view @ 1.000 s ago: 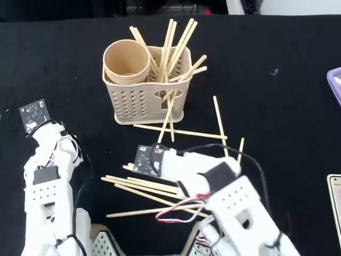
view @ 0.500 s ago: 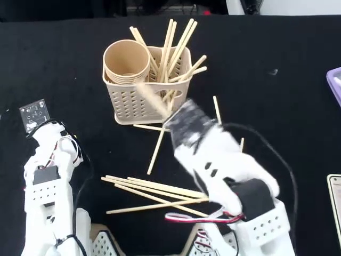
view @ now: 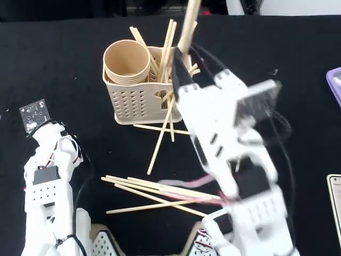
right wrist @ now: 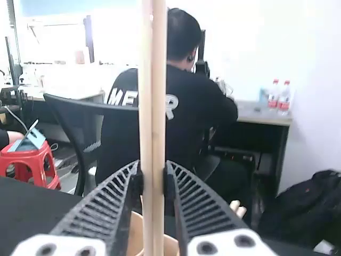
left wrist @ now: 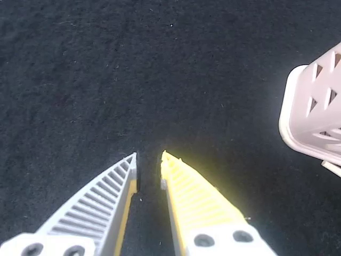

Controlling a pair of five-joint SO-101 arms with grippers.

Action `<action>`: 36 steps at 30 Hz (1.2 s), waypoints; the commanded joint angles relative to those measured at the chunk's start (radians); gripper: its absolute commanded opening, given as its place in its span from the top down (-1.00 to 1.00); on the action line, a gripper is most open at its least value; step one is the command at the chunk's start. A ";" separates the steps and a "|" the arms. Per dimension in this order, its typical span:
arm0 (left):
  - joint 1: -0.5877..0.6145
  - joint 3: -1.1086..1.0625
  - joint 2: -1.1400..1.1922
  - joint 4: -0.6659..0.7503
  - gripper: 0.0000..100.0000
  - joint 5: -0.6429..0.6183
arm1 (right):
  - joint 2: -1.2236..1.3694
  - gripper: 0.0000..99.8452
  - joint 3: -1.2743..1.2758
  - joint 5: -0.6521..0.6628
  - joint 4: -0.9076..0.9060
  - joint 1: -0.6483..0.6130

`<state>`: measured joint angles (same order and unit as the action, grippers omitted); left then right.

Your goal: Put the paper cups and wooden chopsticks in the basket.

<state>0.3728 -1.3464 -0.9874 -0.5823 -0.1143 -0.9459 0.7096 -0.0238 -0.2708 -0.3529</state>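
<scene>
Pinching a pair of wooden chopsticks [right wrist: 152, 80] between the fingers of my right gripper [right wrist: 153, 169], I hold them side by side and upright, their upper ends running past the top of the high view [view: 189, 21]. My right arm [view: 229, 138] is lifted off the table and stretched forward, with its gripper at the near right side of the basket [view: 139, 102]. The basket stands at the back of the black table [view: 277, 48] and holds a stack of paper cups [view: 127, 60] on its left and a sheaf of chopsticks leaning out on its right. More loose chopsticks [view: 154, 189] lie on the table in front of it – some fanned out near my bases, one propped against the basket's front. My left arm [view: 48, 165] sits folded low at the near left, its left gripper [left wrist: 148, 160] close above the cloth, fingers parted by a narrow gap with nothing between them, and a corner of the basket [left wrist: 314, 114] off to one side.
</scene>
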 commanded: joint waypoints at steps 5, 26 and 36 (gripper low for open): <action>0.008 0.008 -0.023 0.017 0.83 -0.008 | 0.344 0.98 -0.150 -0.021 0.249 0.046; 0.005 0.008 -0.023 0.017 0.83 -0.008 | 0.476 0.61 -0.081 -0.021 0.132 0.060; 0.005 0.008 -0.023 0.017 0.83 -0.008 | 0.277 0.68 -0.097 -0.015 -0.008 0.060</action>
<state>0.3728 -1.3495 -0.9874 -0.5823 -0.1143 -0.5516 0.6375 -0.0391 -0.2079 -0.3069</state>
